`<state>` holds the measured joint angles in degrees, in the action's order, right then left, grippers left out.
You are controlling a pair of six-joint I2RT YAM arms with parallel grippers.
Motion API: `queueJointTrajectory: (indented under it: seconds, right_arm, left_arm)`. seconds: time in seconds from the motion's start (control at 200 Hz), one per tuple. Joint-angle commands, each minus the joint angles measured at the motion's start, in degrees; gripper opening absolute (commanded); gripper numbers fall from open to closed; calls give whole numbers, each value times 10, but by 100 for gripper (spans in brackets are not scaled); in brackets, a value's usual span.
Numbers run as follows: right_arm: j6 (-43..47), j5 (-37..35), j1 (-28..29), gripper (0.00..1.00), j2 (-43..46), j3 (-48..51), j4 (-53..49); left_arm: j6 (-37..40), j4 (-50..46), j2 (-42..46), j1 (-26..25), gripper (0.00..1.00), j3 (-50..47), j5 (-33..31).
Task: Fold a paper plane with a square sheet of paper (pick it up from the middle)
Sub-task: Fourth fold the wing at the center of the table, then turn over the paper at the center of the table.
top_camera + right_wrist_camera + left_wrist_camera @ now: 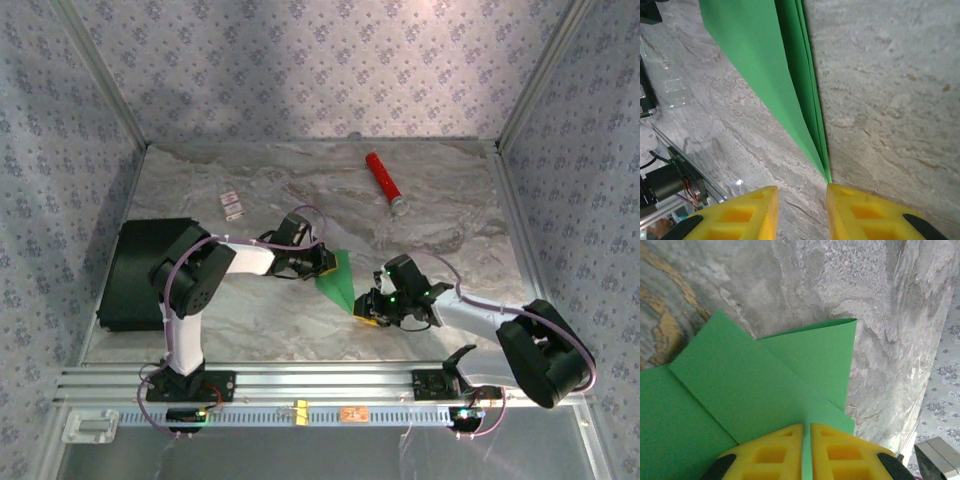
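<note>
The square sheet of paper (338,280), bright green, is folded into layered flaps that narrow to a point, and it sits mid-table between the two arms. My left gripper (325,265) is nearly shut over its wide end. In the left wrist view the yellow pads stand a narrow gap apart over the green sheet (807,426), with creased flaps of paper (765,385) spreading beyond. My right gripper (368,310) is at the pointed end and stands open (802,189). The paper (775,65) tapers down to the inner corner of one fingertip (840,192), and bare table shows between the jaws.
A red cylinder (384,182) lies at the back right. A black flat box (140,275) sits at the left edge beside the left arm. A small white card (232,205) lies at the back left. An aluminium rail (300,385) runs along the near edge.
</note>
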<state>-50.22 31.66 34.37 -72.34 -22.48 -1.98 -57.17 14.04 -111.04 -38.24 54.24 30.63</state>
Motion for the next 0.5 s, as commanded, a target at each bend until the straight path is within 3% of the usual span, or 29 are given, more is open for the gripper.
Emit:
queueJointTrajectory:
  seconds: [0.0, 0.495]
  right_arm:
    - [-23, -15, 6, 32, -8, -6, -10]
    - [-57, -13, 5, 28, -44, -3, 52]
  left_arm:
    - [-17, -43, -13, 5, 12, -25, -34]
    - [-19, -43, -16, 6, 12, -26, -33]
